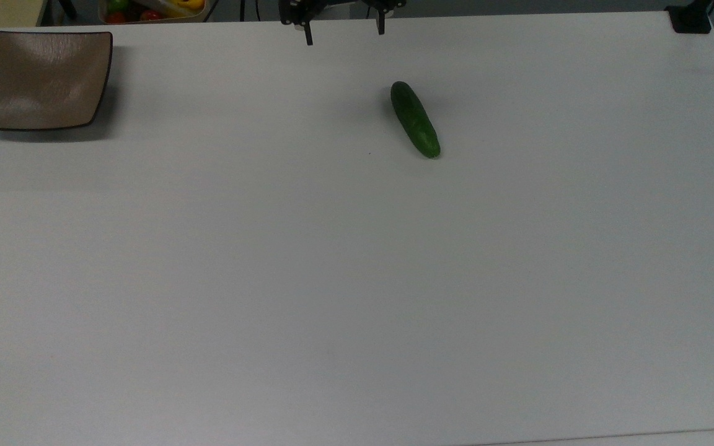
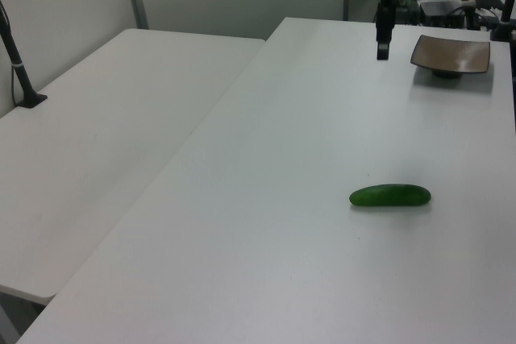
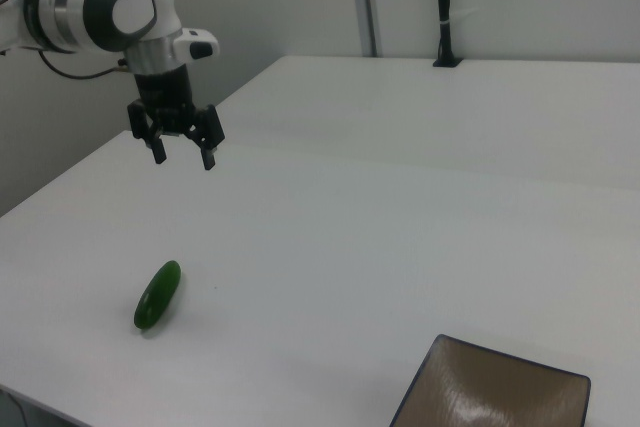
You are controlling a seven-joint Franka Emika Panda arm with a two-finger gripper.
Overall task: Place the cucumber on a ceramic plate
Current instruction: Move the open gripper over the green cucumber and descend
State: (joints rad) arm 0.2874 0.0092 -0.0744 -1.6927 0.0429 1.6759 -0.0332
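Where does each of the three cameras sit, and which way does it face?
Top view: high above the table, looking down; gripper at the picture's top edge, beyond the cucumber; ceramic plate upper left.
Left view: low beside the table, looking along it toward the plate; the gripper hangs before it.
Right view: opposite end, plate nearest; arm and open gripper above the cucumber.
All three share cucumber, plate, gripper.

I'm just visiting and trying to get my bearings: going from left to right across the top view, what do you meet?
ceramic plate → gripper, fingers apart → cucumber → black mount at the table's corner.
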